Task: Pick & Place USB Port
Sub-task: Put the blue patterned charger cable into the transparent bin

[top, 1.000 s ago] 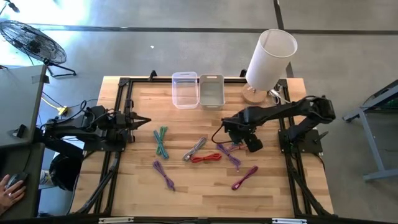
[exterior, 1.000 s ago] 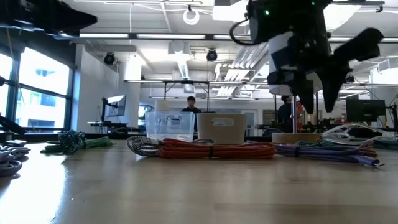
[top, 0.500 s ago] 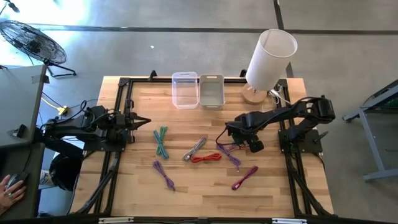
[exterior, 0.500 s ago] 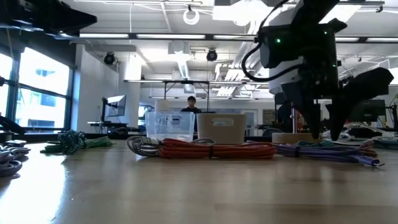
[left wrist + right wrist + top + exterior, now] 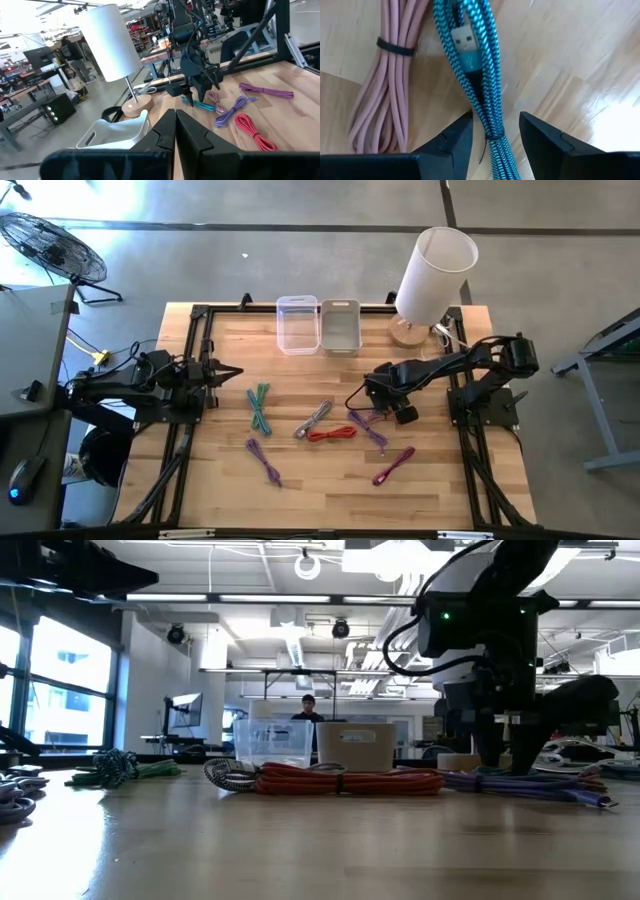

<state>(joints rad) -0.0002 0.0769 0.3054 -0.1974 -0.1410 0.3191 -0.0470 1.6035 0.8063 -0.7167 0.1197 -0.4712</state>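
The right gripper (image 5: 492, 137), jaws standing wide, is straddling the teal cable bundle (image 5: 475, 75) lying just beside the pink bundle (image 5: 395, 80), so it looks like the grasping step, with closing to follow.

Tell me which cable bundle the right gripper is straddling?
The teal braided cable: it runs between the open right gripper fingers. The pink bundle lies beside it, outside.
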